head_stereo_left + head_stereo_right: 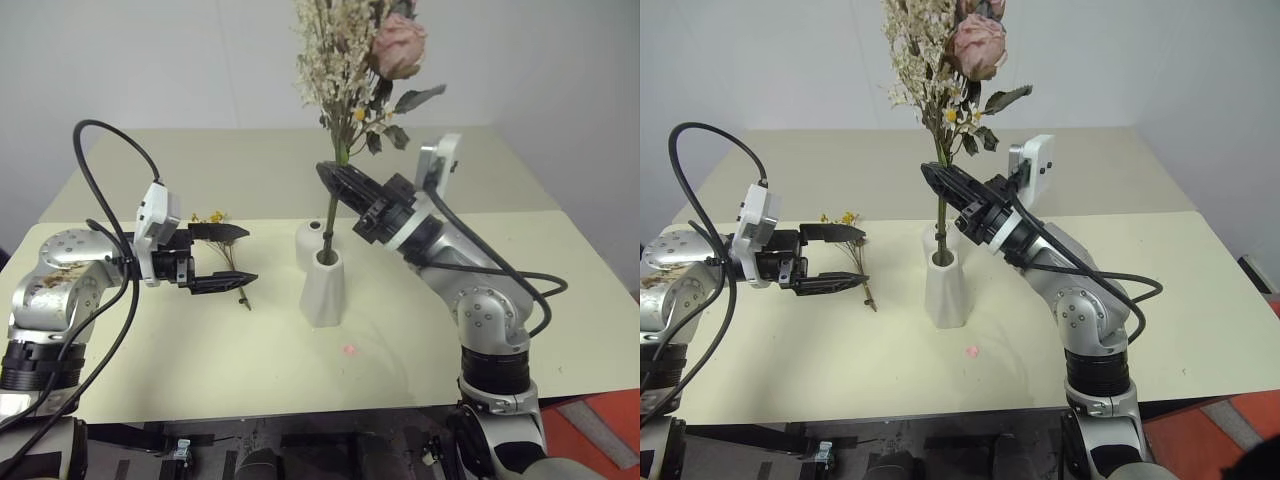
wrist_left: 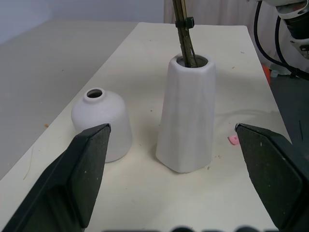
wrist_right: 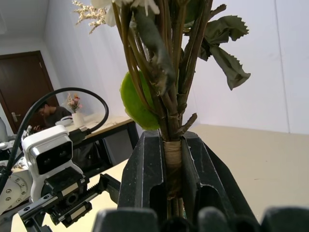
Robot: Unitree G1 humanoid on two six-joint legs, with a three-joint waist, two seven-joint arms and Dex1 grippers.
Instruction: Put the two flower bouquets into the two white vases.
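Both eye views look down from above at the tall vase (image 1: pixel 324 290), while the left wrist view faces it closely from the side.

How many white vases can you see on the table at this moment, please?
2. The taller tapered vase stands mid-table with the large bouquet's stems in its mouth; the short round-bellied vase, empty, sits just behind it in the head views, partly hidden.

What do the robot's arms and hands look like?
Both arms are silver-grey metal with round bolted joints and black bands. Thick black cables loop along them. Each wrist carries a small white camera box. The left hand and the right hand each have two black, pointed fingers.
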